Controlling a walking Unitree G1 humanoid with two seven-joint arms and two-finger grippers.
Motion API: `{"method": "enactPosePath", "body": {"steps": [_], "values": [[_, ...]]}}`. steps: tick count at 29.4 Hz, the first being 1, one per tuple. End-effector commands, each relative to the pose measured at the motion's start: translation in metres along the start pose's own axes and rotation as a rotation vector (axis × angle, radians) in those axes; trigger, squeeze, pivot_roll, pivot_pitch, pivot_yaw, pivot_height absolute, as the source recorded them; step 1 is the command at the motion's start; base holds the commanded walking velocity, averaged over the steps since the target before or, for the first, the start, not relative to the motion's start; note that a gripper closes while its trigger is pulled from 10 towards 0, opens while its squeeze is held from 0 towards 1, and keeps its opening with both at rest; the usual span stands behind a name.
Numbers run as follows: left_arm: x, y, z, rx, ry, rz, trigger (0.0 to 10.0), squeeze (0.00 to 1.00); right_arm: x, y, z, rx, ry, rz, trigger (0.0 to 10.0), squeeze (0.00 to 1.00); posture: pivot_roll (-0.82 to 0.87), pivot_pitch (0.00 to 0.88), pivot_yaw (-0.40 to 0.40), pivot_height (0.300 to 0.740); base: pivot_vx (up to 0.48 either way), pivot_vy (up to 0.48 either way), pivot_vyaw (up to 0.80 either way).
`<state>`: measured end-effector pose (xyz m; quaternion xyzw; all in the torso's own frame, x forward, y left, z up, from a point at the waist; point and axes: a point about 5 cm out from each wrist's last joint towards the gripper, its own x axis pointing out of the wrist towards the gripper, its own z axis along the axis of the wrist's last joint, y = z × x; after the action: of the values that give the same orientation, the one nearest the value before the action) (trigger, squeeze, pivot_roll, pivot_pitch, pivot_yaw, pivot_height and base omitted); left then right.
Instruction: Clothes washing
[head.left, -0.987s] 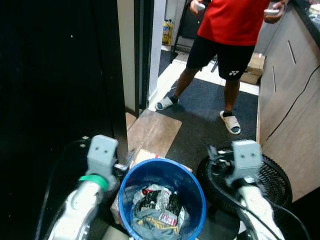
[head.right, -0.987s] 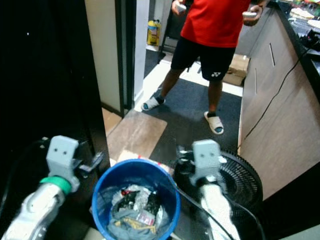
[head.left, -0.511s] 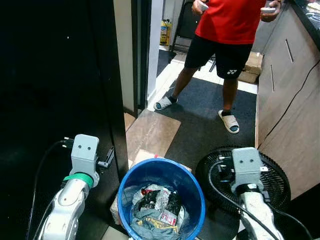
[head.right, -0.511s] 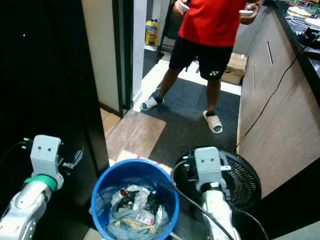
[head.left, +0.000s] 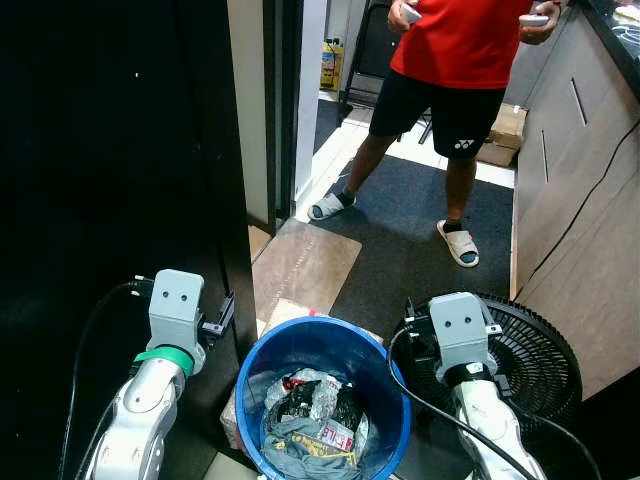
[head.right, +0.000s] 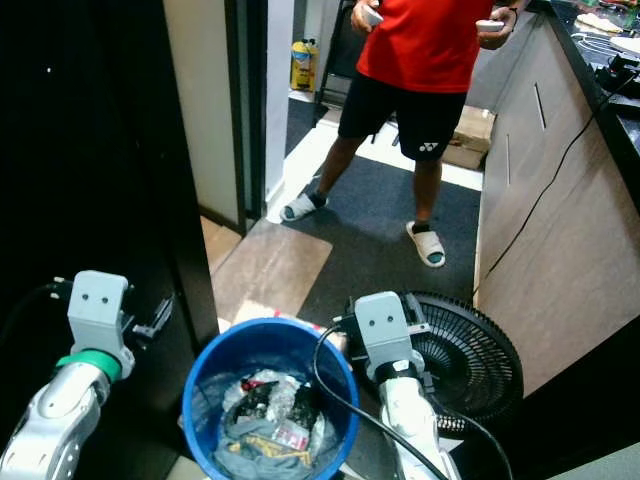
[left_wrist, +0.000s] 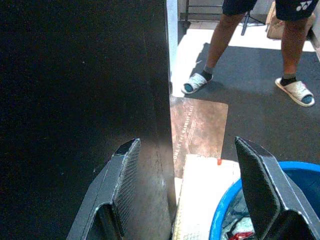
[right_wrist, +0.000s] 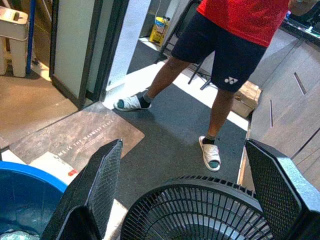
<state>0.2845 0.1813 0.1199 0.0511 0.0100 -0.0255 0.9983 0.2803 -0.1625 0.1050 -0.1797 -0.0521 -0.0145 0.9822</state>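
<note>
Both tools spread, empty: left tool and right tool flank blue bucket of clothes. Risk: right tool snagging adjacent fan.

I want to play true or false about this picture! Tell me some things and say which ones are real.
1. The blue bucket has clothes in it. True.
2. The fan stands upright on a table. False: it stands on the floor beside the bucket.
3. The left claw is open. True: its fingers are spread wide and hold nothing.
4. The person wears a green shirt. False: the shirt is red.
5. The right claw is holding the fan. False: it is open above the fan, holding nothing.
</note>
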Motion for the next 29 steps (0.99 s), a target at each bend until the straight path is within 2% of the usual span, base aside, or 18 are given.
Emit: {"method": "enactPosePath", "body": {"steps": [1,22,23,29], "values": [[0.0001,-0.0030,-0.0045,0.010,0.015,-0.011,10.0,0.00,-0.0039,-0.0014,-0.0067,-0.006,0.021,0.000,10.0,0.00,0.08,0.013,-0.003,0.740,0.000,0.000,0.00],[-0.0001,-0.0077,-0.0057,0.009,0.016,-0.029,10.0,0.00,-0.0042,0.0009,-0.0079,0.040,0.034,-0.001,10.0,0.00,0.08,0.013,0.000,0.740,0.000,0.000,0.00],[-0.0003,-0.0079,-0.0060,0.010,0.017,-0.030,10.0,0.00,-0.0042,0.0011,-0.0084,0.060,0.039,0.003,10.0,1.00,0.08,0.015,-0.001,0.740,0.000,0.000,0.00],[-0.0005,-0.0082,-0.0063,0.011,0.018,-0.030,10.0,0.00,-0.0043,0.0012,-0.0088,0.081,0.043,0.009,10.0,1.00,0.08,0.014,-0.001,0.740,0.000,0.000,0.00]]}}
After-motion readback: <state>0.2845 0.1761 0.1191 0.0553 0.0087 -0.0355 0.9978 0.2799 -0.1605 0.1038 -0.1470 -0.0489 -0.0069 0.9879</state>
